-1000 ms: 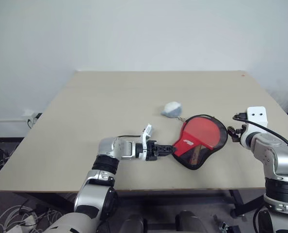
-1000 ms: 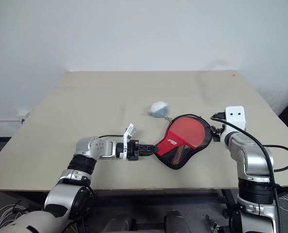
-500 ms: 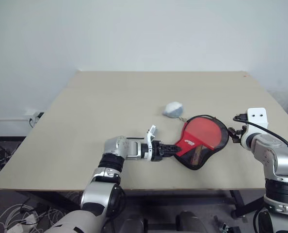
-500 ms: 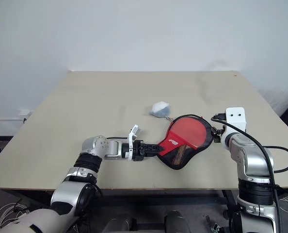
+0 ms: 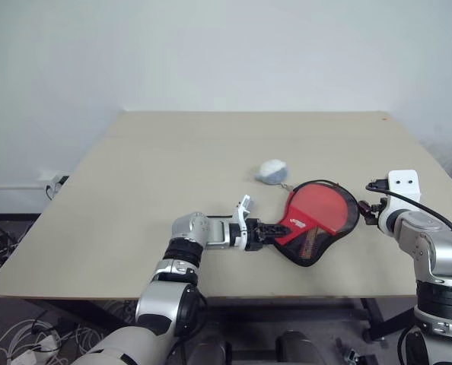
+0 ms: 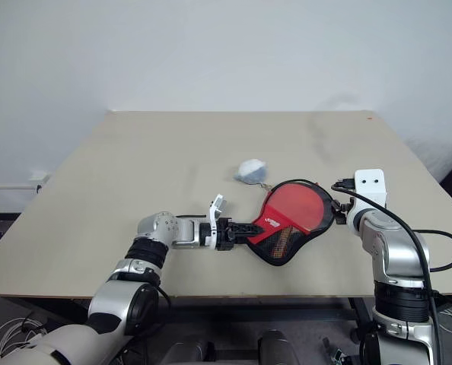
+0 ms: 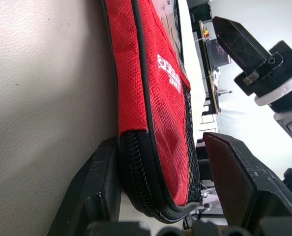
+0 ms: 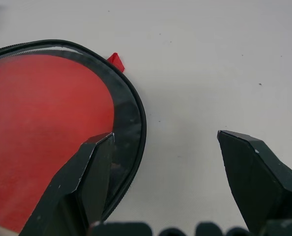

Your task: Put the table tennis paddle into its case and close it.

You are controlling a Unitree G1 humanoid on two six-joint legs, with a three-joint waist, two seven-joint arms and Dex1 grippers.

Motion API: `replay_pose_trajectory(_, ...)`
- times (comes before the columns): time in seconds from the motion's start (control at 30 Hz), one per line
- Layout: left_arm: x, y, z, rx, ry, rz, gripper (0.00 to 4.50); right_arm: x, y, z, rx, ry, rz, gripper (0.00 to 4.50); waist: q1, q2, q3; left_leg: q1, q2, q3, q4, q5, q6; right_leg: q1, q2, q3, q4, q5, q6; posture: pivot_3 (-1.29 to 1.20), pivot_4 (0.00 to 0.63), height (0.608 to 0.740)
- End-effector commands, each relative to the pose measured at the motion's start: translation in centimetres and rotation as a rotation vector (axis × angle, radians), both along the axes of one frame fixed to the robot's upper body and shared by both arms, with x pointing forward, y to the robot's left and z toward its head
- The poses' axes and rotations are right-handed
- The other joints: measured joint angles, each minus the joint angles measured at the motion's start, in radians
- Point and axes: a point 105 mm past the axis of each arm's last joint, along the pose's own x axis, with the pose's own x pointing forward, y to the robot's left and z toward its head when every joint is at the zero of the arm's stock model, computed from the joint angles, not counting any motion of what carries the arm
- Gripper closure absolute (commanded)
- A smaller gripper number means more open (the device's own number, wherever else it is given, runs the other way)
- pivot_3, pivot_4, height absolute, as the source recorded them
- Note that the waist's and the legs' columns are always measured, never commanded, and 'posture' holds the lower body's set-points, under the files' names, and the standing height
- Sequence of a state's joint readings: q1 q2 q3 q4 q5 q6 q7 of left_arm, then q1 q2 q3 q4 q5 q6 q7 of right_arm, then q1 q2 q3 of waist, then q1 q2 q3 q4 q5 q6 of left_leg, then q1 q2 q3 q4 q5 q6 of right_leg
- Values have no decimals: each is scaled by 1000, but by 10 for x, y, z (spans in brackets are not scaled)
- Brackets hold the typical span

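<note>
Beige table against a white wall carries the case near its right front edge, red paddle face showing through the window. Left gripper has its spread jaws straddling the case's narrow zipped end, one finger touching it. Right gripper hovers released at the case's right rim; a small white lump lies just beyond.

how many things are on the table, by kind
case: 1
white soft lump: 1
paddle: 1; its red face shows through the case's window, its handle through the mesh
total: 3 things in sight
</note>
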State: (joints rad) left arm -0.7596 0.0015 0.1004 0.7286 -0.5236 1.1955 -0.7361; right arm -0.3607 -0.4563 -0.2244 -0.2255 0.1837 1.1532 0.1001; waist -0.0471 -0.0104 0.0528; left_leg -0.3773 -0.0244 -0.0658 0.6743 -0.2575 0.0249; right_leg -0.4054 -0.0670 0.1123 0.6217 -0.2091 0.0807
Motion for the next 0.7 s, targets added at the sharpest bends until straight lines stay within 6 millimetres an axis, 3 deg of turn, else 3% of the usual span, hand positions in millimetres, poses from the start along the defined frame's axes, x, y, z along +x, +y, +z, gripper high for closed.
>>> replay_pose_trajectory(0.03,-2,-7,4,12,-14,-36,2181,0,-4,17,-23,-63,-17,858,0,0,0,0,0,0,0,0,0,0,0,0,0,0,0,0,0,740)
replay_pose_trajectory(0.1,-2,-7,3,16,-13,-37,2567,0,-5,16,-23,-62,-17,858,0,0,0,0,0,0,0,0,0,-1,0,0,0,0,0,0,0,740)
replay_pose_trajectory(0.2,-3,-8,3,14,-11,-37,3499,0,-4,16,-23,-62,-17,858,0,0,0,-1,0,0,-1,0,0,-1,0,0,0,0,0,0,0,740)
replay_pose_trajectory(0.37,-3,-8,3,10,-9,-33,4495,0,-4,16,-23,-61,-14,858,0,0,0,1,0,0,0,0,0,1,0,0,0,0,0,0,0,740)
replay_pose_trajectory(0.7,-4,5,7,-7,-10,-23,4495,0,-2,14,-24,-52,-8,858,-2,0,0,0,0,0,-1,1,-1,-1,0,0,0,0,0,0,0,740)
